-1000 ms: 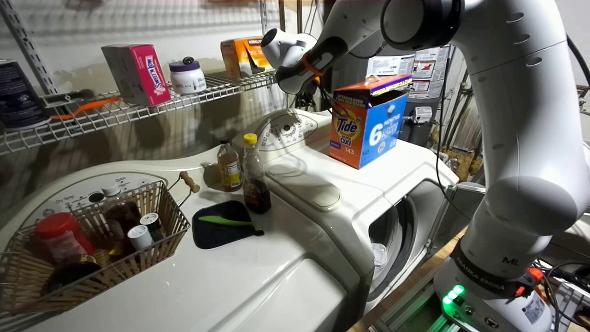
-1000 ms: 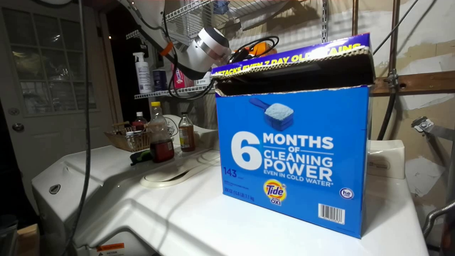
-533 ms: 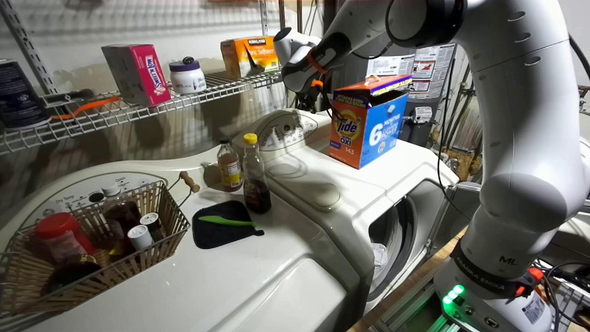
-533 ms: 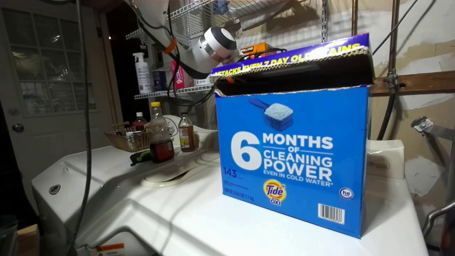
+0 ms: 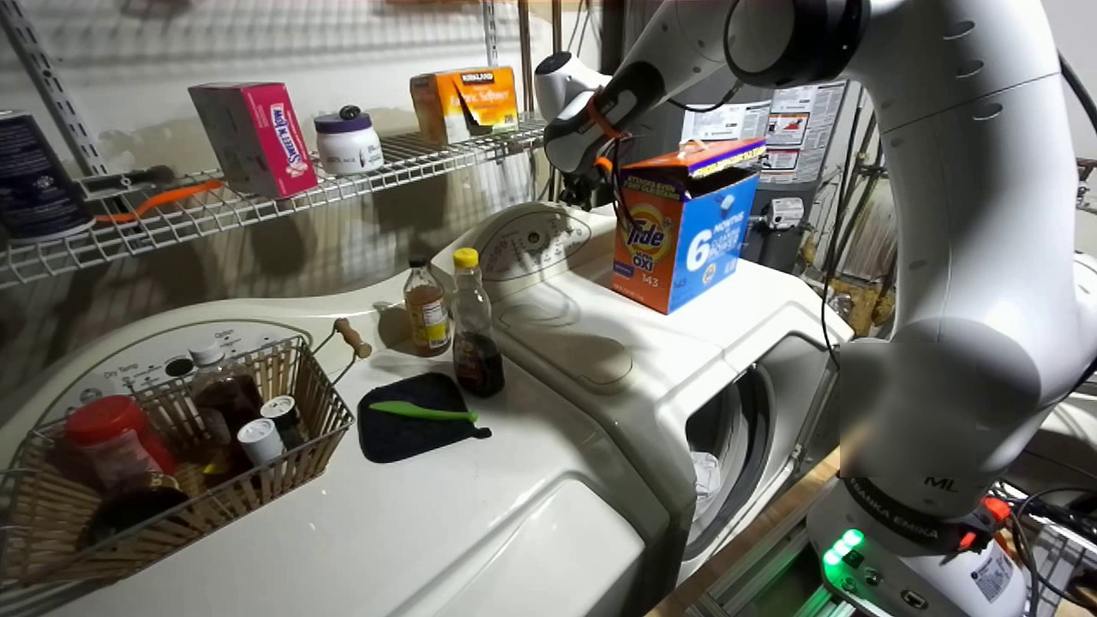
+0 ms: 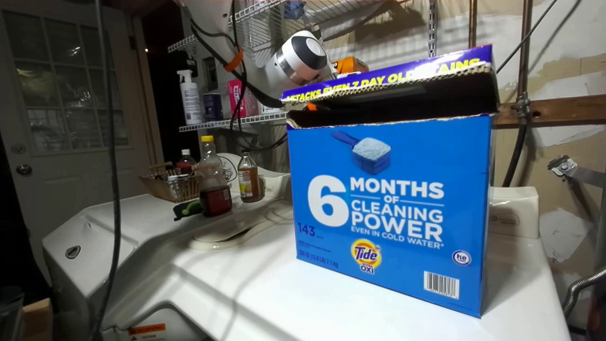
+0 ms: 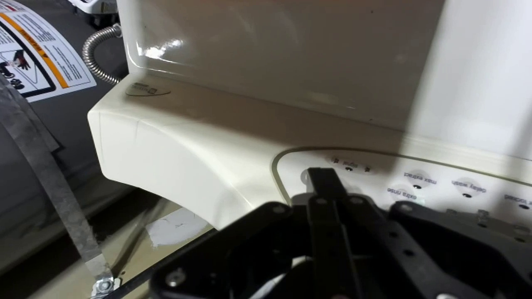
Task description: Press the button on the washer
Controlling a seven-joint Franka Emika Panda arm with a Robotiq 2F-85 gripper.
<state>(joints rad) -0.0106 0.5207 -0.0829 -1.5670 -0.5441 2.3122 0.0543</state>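
The washer is the big white appliance; its top also shows in an exterior view and the wrist view. Its control panel rises at the back. In the wrist view the panel appears upside down, with labels signal, max extract, extra rinse and delay wash. My gripper is shut and empty, its fingertips together over the panel's end. A round grey button is partly hidden behind the fingertips. I cannot tell whether they touch the panel. In an exterior view the gripper is dark and above the panel's end.
A Tide box stands on the washer close to the gripper and hides it in an exterior view. Two bottles, a dark pot holder and a basket stand to one side. A wire shelf hangs behind.
The gripper has come down a little and turned, above the washer's panel behind the Tide box. The box and bottles have not moved.
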